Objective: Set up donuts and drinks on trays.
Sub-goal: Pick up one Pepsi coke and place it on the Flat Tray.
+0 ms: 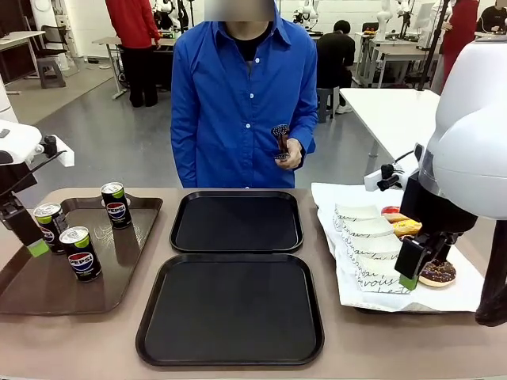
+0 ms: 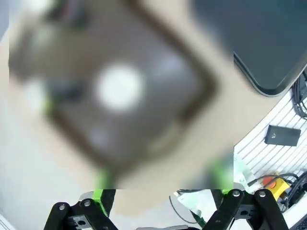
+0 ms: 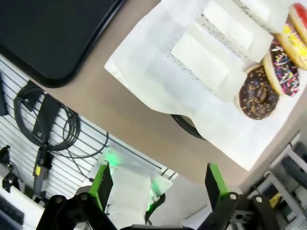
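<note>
Three drinks (image 1: pixel 51 226) beside left pincer (image 1: pixel 36 248)

In the left wrist view the brown tray (image 2: pixel 158 120) is a blur, and the pale round spot (image 2: pixel 119 87) on it cannot be made out. In the front view the right arm's jaws hide part of the chocolate donut (image 1: pixel 440 274), and the dark thing (image 1: pixel 280 137) in the person's hand (image 1: pixel 291 155) is too small to tell. The right wrist view's edge cuts off the pink donut (image 3: pixel 300 18).
</note>
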You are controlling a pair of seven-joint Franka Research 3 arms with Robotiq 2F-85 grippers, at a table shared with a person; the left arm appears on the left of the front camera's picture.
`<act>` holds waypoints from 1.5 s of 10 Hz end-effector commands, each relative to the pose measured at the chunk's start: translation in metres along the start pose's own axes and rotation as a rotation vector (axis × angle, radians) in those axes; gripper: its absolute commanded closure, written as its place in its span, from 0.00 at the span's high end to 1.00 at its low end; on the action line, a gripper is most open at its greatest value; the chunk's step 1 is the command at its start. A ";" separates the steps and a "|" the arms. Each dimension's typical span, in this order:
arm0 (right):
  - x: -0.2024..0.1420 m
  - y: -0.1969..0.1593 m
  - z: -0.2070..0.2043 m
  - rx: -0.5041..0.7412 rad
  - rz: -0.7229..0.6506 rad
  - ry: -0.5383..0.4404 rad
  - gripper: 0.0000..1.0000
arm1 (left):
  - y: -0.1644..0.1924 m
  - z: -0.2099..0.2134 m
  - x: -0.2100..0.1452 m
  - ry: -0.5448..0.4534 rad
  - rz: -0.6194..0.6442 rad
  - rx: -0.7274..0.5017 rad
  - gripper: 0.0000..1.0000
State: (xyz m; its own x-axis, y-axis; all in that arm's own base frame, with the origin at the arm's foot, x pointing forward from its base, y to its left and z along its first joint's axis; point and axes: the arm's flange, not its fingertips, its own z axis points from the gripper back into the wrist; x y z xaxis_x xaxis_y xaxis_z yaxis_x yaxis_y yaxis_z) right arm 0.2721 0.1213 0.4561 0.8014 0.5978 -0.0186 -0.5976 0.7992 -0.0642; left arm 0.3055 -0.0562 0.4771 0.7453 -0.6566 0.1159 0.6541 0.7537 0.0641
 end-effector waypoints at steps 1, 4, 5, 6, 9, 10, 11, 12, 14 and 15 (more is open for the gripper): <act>-0.004 -0.001 0.005 -0.015 0.000 -0.005 1.00 | 0.003 0.005 -0.002 -0.005 0.003 0.025 1.00; -0.094 -0.083 0.012 0.628 -0.255 -0.310 1.00 | 0.066 0.049 -0.064 -0.651 0.011 -0.944 1.00; -0.122 -0.105 0.011 0.753 -0.322 -0.364 1.00 | 0.084 0.053 -0.080 -0.727 0.034 -1.077 1.00; -0.151 -0.131 0.003 0.883 -0.370 -0.435 1.00 | 0.107 0.046 -0.091 -0.755 0.098 -1.173 1.00; -0.220 -0.188 -0.042 1.139 -0.427 -0.549 1.00 | 0.170 0.011 -0.118 -0.826 0.262 -1.319 1.00; -0.239 -0.199 -0.046 1.155 -0.446 -0.631 1.00 | 0.184 0.002 -0.130 -0.865 0.317 -1.337 1.00; -0.256 -0.208 -0.048 1.122 -0.559 -0.710 1.00 | 0.195 -0.007 -0.144 -0.901 0.368 -1.337 1.00; -0.267 -0.214 -0.052 1.130 -0.616 -0.755 1.00 | 0.205 -0.015 -0.152 -0.925 0.402 -1.346 1.00; -0.291 -0.224 -0.060 1.157 -0.702 -0.823 1.00 | 0.226 -0.035 -0.169 -0.926 0.458 -1.361 1.00; -0.299 -0.226 -0.061 1.161 -0.720 -0.825 1.00 | 0.232 -0.042 -0.173 -0.911 0.485 -1.351 1.00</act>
State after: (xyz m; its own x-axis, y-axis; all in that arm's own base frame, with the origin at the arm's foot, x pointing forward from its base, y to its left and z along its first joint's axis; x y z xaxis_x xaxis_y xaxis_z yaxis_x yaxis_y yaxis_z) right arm 0.1694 -0.2432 0.4147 0.9113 -0.3497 0.2175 -0.1055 0.3123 0.9441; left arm 0.3268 0.2261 0.4261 0.9059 0.2116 0.3667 0.3823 -0.0365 -0.9233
